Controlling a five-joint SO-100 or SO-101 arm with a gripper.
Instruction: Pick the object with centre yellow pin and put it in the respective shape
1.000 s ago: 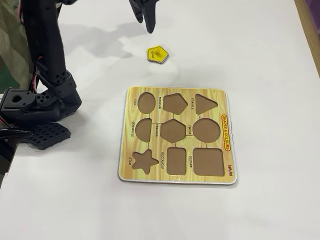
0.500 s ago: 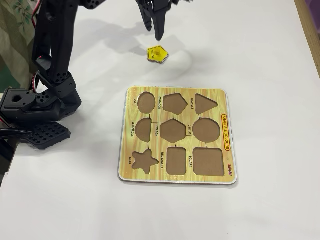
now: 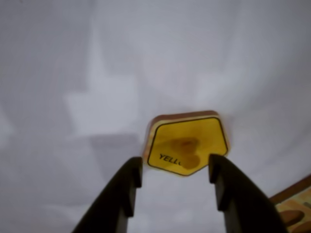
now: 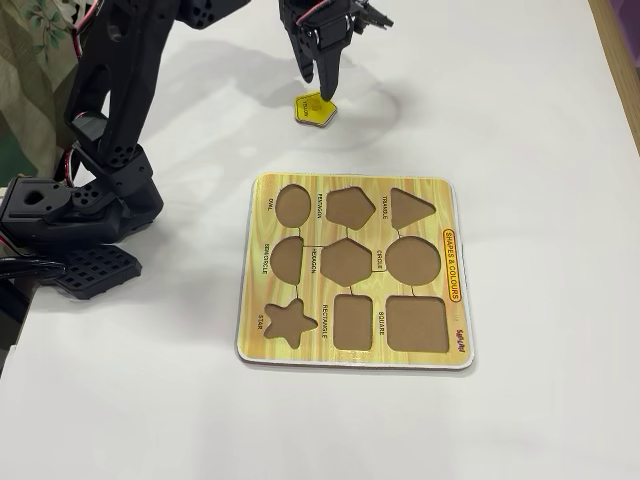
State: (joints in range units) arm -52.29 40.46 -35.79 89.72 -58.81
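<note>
My black two-finger gripper [image 3: 175,177] hangs low over the small flat bright-yellow pentagon piece with a yellow knob at its middle [image 3: 187,143], and my fingers [image 3: 127,182] stand apart, one to either side of the piece's near edge in the wrist view, closed on nothing. I cannot tell from that blurred view whether either fingertip touches the piece. The piece lies flat on the white table [image 3: 73,73], with dark lettering along its lower left edge.

In the fixed view my gripper [image 4: 318,88] comes down from the top of the picture onto the yellow piece [image 4: 312,111], which sits on the table [image 4: 520,110] well apart from the yellow wood-grain shape board [image 4: 455,225], beyond the board's far edge. The five-sided brown pentagon recess [image 4: 349,207] is in the board's far row, between the oval recess [image 4: 292,205] and the triangle recess [image 4: 411,206]. My arm's black base [image 4: 70,215] stands to the left of the board.
</note>
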